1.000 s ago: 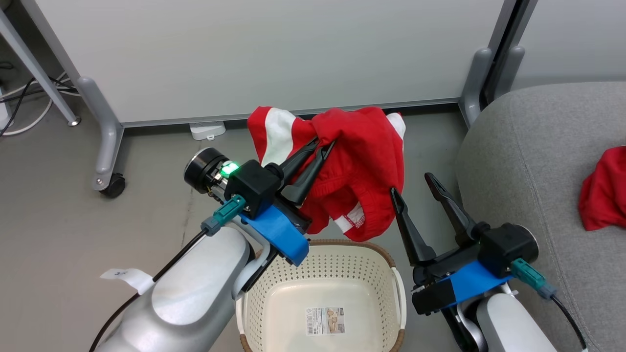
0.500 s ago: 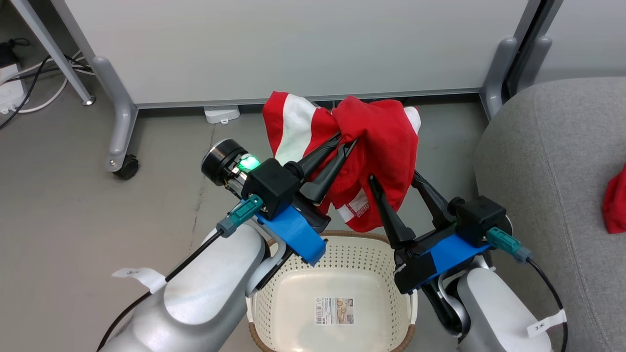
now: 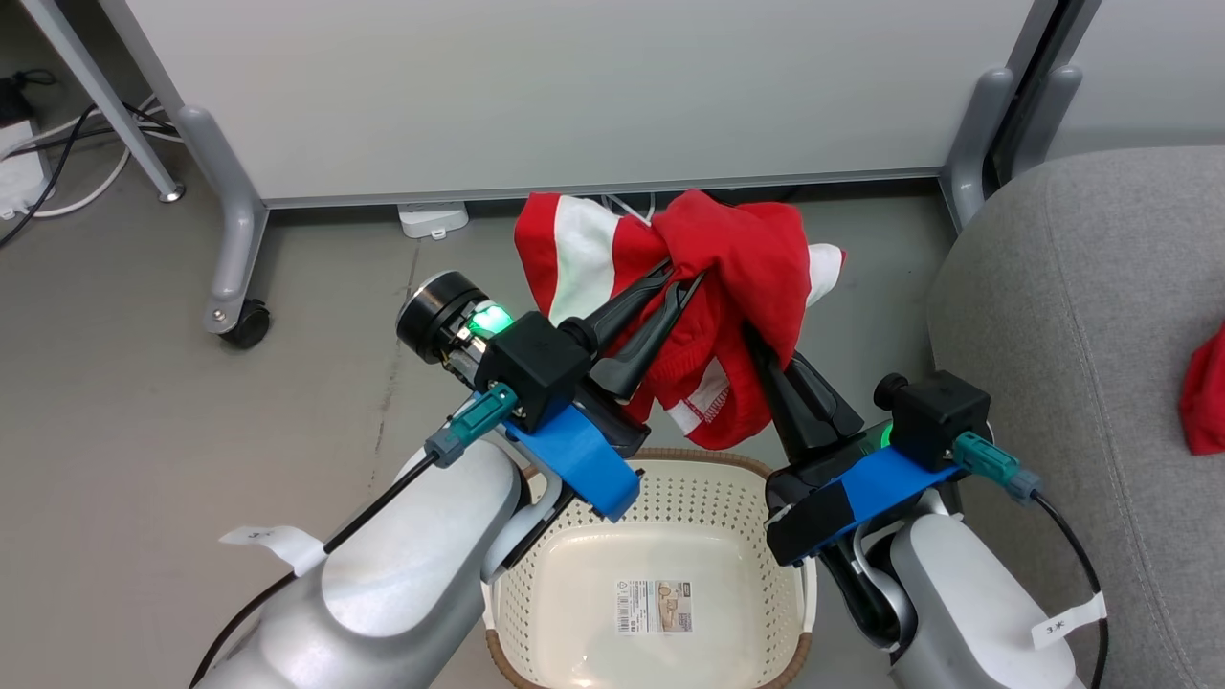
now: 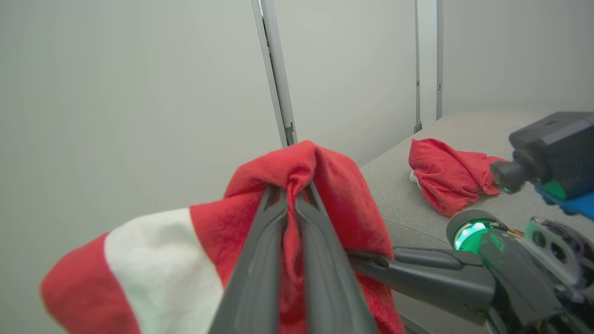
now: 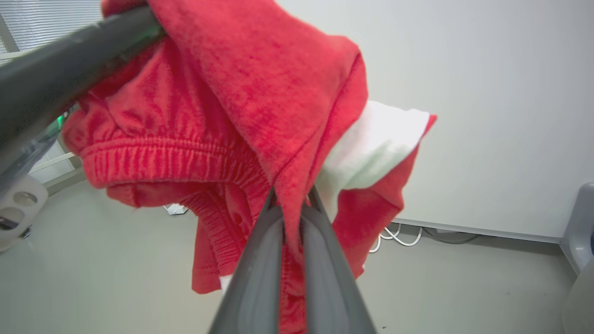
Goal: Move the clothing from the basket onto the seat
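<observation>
- Your left claw [image 3: 684, 275] was clamped on the red garment with white bands [image 3: 737, 254], near the centre of the head view. In the left wrist view its fingers [image 4: 255, 269] squeezed a ridge of red cloth between them.
- Your right claw [image 3: 758, 343] was closed on the same garment from the lower right, its tips buried under the hanging red edge. In the right wrist view a fold of cloth was nipped between its fingers [image 5: 250, 287].
- The banded garment hung bunched between the two claws. One white band showed at its upper left and another poked out on its right side. In the head view its lowest hem was just above the far rim of the basket [image 3: 713, 462].
- The basket stood on the grey floor [image 3: 144, 383] at the bottom centre of the head view, its label sticker [image 3: 656, 605] showing on the base.
- The plain red garment [image 3: 1208, 392] lay crumpled on the sofa [image 3: 1072, 287] at the right edge of the frame, well apart from both claws.
- The sofa took up the right side of the head view, just beside the basket.
</observation>
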Controlling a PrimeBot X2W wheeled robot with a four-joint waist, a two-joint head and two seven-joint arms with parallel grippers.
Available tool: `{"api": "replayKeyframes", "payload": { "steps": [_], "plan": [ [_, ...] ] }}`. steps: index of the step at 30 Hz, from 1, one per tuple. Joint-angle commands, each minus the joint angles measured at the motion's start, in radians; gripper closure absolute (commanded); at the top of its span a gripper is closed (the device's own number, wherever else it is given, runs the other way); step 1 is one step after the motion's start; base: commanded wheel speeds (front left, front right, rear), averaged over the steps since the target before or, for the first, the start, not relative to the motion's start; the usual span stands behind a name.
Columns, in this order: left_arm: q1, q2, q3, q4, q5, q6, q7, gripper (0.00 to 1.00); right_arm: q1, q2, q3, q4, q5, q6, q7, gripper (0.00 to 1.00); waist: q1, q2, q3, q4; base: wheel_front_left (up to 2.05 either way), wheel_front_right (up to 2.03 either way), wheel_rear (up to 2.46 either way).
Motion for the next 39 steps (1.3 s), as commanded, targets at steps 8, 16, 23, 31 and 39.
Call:
{"api": "replayKeyframes", "payload": {
  "steps": [8,16,23,31,39],
  "plan": [
    [-0.011,0.005,0.004,0.000,0.006,-0.001,-0.005,1.00,-0.005,-0.001,-0.004,0.003,-0.010,0.000,0.000,1.00,-0.0001,-0.0001,-0.006,-0.003,0.00,0.00,0.00],
    [-0.003,0.004,0.007,0.004,0.008,-0.001,-0.005,1.00,0.005,-0.001,-0.007,-0.001,-0.012,0.000,0.000,1.00,-0.0001,-0.0001,-0.012,-0.005,0.00,0.00,0.00],
    [0.010,-0.005,0.027,-0.003,0.032,-0.001,-0.005,0.00,0.012,-0.001,-0.016,-0.010,-0.018,0.000,0.000,1.00,-0.0001,-0.0001,-0.013,-0.004,0.00,0.00,0.00],
    [0.020,0.000,0.040,-0.012,0.051,-0.001,-0.005,0.00,0.024,-0.002,-0.034,-0.016,-0.022,0.000,0.000,1.00,-0.0001,-0.0001,-0.011,-0.009,0.00,0.00,0.00],
    [0.021,0.011,0.044,-0.019,0.062,-0.002,-0.005,0.00,0.018,-0.002,-0.059,-0.034,-0.031,0.000,0.000,1.00,-0.0001,-0.0001,0.014,-0.068,0.00,0.00,0.00]
  ]
}}
